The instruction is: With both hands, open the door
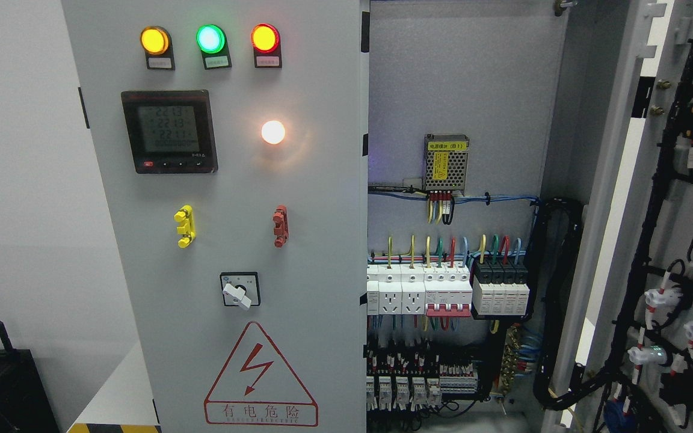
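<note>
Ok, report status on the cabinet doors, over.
Both hands out of view. Right door swung open, breakers and wiring exposed. Left door closed, indicator lamps lit. Nothing blocking either door.

An electrical equipment room or industrial test lab. A tall grey steel switchgear cabinet (226, 240) fills the frame centre, with amber, green and red pilot lamps (209, 38) upper left, a black digital power meter (169, 131), and rows of white circuit breakers (443, 290) wired inside at centre right.

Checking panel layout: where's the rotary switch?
Head view: the rotary switch sits low on the closed left door, above the warning triangle, below the yellow handle.
</note>
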